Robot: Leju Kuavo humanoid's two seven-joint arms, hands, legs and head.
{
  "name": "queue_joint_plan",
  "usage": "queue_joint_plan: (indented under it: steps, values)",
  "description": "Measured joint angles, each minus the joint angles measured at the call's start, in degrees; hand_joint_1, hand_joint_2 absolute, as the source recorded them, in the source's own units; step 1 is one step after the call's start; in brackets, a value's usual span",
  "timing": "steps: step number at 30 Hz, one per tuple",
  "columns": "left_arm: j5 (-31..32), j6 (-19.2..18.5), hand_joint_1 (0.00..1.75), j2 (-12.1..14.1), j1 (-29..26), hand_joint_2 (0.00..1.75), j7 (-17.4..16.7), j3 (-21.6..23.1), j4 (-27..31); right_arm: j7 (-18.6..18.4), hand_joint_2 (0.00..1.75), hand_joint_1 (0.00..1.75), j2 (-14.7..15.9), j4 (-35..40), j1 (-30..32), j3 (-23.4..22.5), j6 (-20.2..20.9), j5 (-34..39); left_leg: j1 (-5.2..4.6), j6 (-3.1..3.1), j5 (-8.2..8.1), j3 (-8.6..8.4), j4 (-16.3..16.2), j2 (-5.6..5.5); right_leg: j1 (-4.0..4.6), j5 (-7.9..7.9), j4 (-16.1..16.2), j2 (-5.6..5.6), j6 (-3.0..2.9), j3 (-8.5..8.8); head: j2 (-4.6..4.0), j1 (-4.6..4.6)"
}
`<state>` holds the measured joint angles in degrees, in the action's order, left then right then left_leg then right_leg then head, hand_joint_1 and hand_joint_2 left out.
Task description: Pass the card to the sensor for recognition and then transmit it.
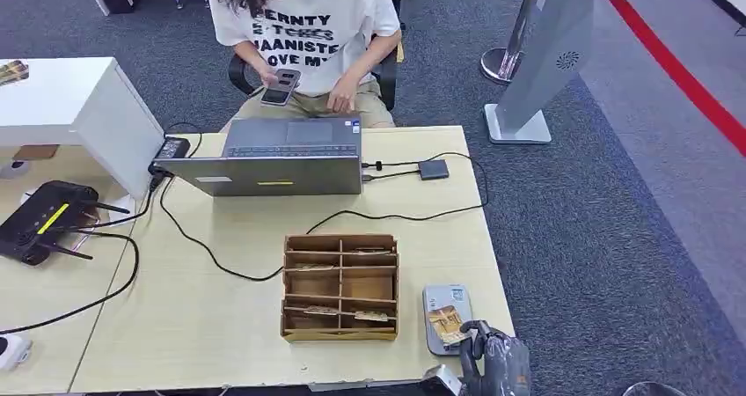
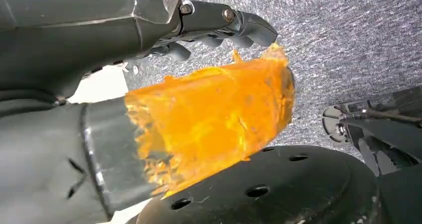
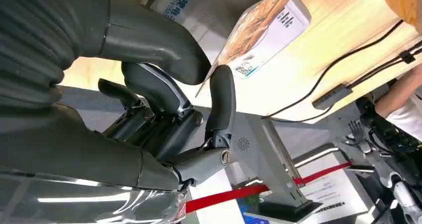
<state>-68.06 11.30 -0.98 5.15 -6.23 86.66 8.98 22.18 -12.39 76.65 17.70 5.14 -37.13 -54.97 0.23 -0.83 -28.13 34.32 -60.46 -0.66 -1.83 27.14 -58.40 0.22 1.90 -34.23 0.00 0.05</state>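
A grey sensor pad lies near the table's front right corner. A picture card rests tilted on it. My right hand comes in from below just right of the pad. In the right wrist view the thumb and a dark finger pinch a corner of the card, which leans over the sensor. My left hand hangs above the grey carpet, its thumb wrapped in orange tape, holding nothing.
A wooden card organiser with several cards stands left of the sensor. Behind it are a laptop, black cables, a small hub and a seated person with a phone. A router sits far left.
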Motion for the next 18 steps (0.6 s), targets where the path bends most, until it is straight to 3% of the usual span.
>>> queue_joint_plan:
  steps: [18]
  values:
    - [-0.20, 0.00, 0.00, 0.02, -0.01, 0.00, 0.00, 0.00, 0.00, -0.35, 1.75, 1.75, 0.24, -1.53, -0.22, -0.99, 0.00, -0.72, 0.00, 0.00, 0.00, -0.01, 0.00, 0.00, 0.00, 0.00, 0.00, 0.00, 0.00, 0.01, 0.00, 0.02]
